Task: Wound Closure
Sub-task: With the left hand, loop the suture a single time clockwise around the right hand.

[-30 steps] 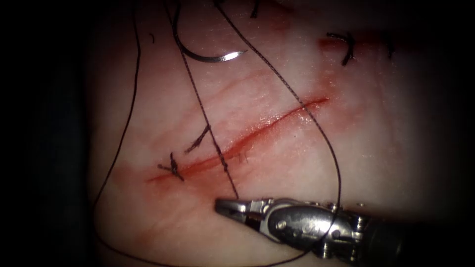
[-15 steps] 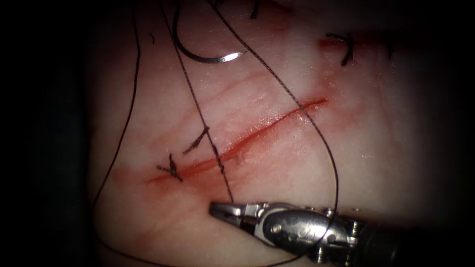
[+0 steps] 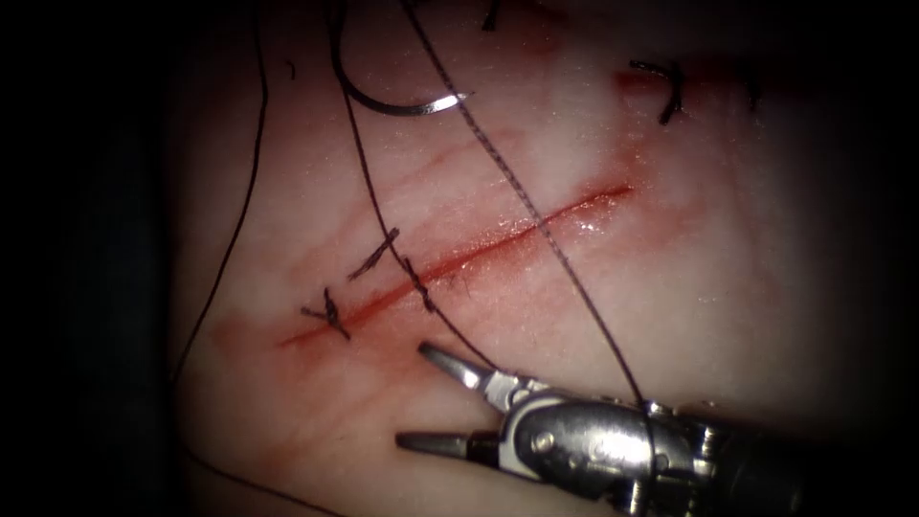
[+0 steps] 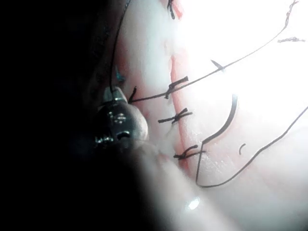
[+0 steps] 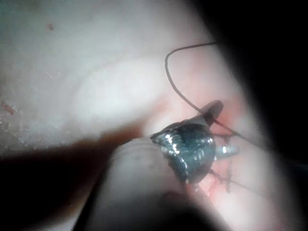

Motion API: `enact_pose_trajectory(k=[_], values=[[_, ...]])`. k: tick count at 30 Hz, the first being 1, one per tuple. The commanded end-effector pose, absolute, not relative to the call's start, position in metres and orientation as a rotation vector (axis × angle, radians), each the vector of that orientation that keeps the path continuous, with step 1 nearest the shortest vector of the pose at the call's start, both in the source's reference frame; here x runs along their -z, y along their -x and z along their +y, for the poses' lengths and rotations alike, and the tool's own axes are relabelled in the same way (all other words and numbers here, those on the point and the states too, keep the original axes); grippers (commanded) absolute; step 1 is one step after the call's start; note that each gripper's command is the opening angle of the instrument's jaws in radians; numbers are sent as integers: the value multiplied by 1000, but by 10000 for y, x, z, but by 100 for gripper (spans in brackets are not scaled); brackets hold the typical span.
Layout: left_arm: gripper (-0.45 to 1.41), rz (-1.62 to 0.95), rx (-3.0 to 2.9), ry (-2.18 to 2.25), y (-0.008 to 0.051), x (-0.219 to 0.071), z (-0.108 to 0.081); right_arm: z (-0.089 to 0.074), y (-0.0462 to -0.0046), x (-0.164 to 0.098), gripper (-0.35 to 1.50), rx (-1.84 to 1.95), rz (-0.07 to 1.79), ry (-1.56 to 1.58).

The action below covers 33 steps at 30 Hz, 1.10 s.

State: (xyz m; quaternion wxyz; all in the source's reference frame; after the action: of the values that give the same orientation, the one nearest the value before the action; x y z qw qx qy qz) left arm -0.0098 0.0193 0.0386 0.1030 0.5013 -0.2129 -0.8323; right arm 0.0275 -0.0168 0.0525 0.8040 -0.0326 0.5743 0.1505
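Tissue [image 3: 728,287] spreads pale and glistening across the endoscope view, with the cut [image 3: 479,258] running slantwise over it from lower left up to the right, rimmed with red fluid [image 3: 316,383] that also stains the surface below its left end. The same tissue [image 4: 269,72] and cut [image 4: 179,91] appear in the left wrist view.

Next in size, the right arm's tool [image 3: 442,400] enters from the picture's right and lies below the cut, its metal wrist resting low over the tissue. Its two jaws stand clearly parted, one reaching up toward the cut and the other pointing left, and nothing lies between them: it holds neither needle, thread nor tissue. The right wrist view shows this tool [image 5: 216,130] from behind, close over the tissue [image 5: 96,72]. Another tool's rounded metal body [image 4: 120,122] shows in the left wrist view beside the cut; whether its jaws are open cannot be told.

Thread [image 3: 536,215] runs in long dark strands: one crosses the cut diagonally and passes down over the right tool's wrist, another descends from above to the stitch in the middle of the cut, and a third sweeps down the far left of the tissue.

The needle [image 3: 392,103] lies free on the tissue above the cut, held by no tool and not in the tissue, its point toward the right.

Knotted stitches [image 3: 330,316] with short cut ends [image 3: 375,257] sit at the cut's left part.
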Motion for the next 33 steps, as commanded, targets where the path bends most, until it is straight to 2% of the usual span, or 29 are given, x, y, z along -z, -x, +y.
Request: enact_pose_trajectory(k=[1,4,6,7,9,13,14,16,17,18,25,33], values=[[-35,-597,2422,-1529,104,-382,194,-161,-277,-524,136,-320,1235,63],[-35,-505,2339,-1650,108,-370,167,-157,-270,-519,135,-294,1257,21],[-35,-416,2276,-1747,112,-359,140,-151,-264,-517,116,-264,1289,-44],[-35,-416,2276,-1747,112,-359,140,-151,-264,-517,116,-264,1289,-44],[-35,-367,2230,-1805,115,-351,122,-146,-264,-520,89,-226,1300,-100],[-35,-320,2191,-1867,125,-339,96,-135,-276,-531,83,-217,1283,-198],[-35,-315,2190,-1871,128,-337,91,-132,-278,-534,73,-212,1285,-219],[-35,-308,2189,-1877,134,-333,80,-123,-287,-541,37,-189,1296,-247],[-35,-297,2190,-1885,136,-332,76,-119,-292,-545,7,-193,1298,-266],[-35,-281,2194,-1895,139,-331,69,-113,-298,-549,-35,-191,1301,-284],[-35,-208,2212,-1926,145,-348,11,-68,-333,-579,-35,-209,1337,-332],[-35,-168,2225,-1936,154,-364,-14,-48,-351,-585,-35,-333,1438,-409]])
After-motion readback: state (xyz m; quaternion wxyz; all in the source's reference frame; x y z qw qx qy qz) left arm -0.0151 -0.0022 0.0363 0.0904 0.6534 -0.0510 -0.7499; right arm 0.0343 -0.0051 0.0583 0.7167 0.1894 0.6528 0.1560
